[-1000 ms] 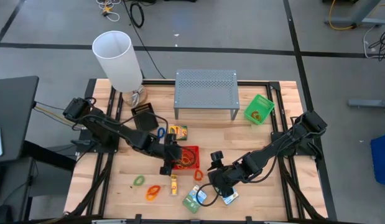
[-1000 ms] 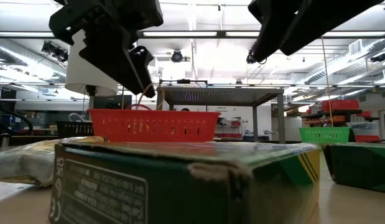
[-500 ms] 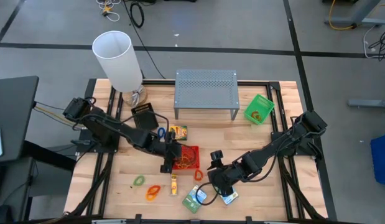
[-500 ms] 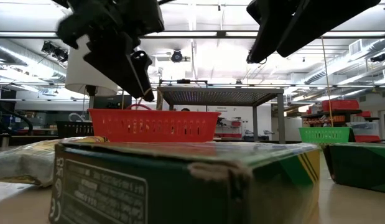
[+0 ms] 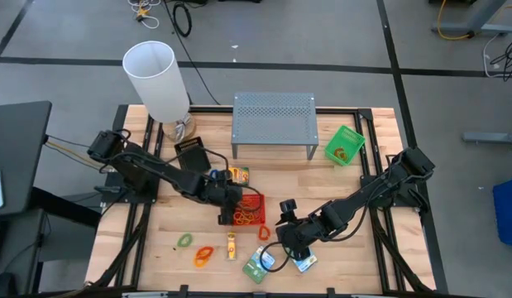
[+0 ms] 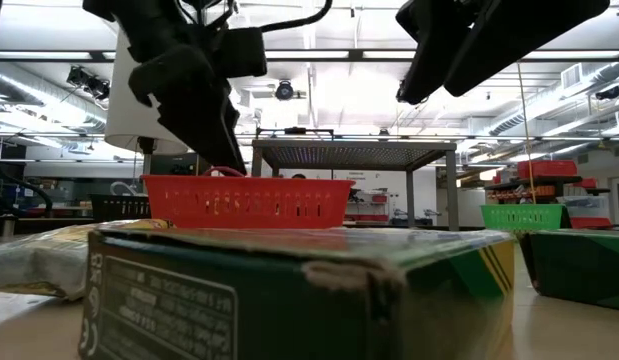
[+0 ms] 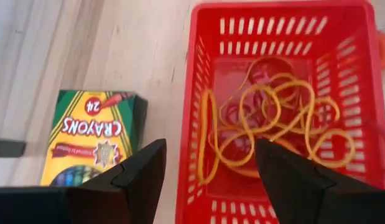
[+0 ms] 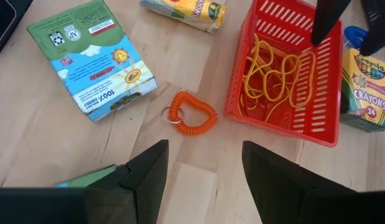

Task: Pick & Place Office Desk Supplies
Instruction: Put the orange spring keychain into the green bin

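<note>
A small red mesh tray (image 5: 251, 209) rests on the table's middle with orange rubber bands (image 7: 273, 124) lying loose in it. My left gripper (image 7: 208, 168) is open just above the tray's left rim (image 5: 231, 209), pointing steeply down, one finger over the tray and one outside it. A crayon box (image 5: 236, 175) lies flat beside the tray on its far side. My right gripper (image 8: 204, 165) is open near the front, above an orange coil band (image 8: 191, 115), with nothing between its fingers. A green-blue packet (image 8: 92, 59) lies near it.
At the back stand a grey perforated stand (image 5: 273, 122), a white lampshade (image 5: 156, 79), a black box (image 5: 192, 154) and a green mesh tray (image 5: 345, 145). At the front lie a green band (image 5: 184, 240), an orange band (image 5: 203, 255), a yellow crayon pack (image 5: 232, 246) and packets (image 5: 256, 265).
My left gripper has rolled about its own axis and drifted slightly toward the red tray, its fingertips now lower at the tray's rim. It stays open. The tray has kept its place, and a rubber band that rose from it at the gripper now lies in it.
</note>
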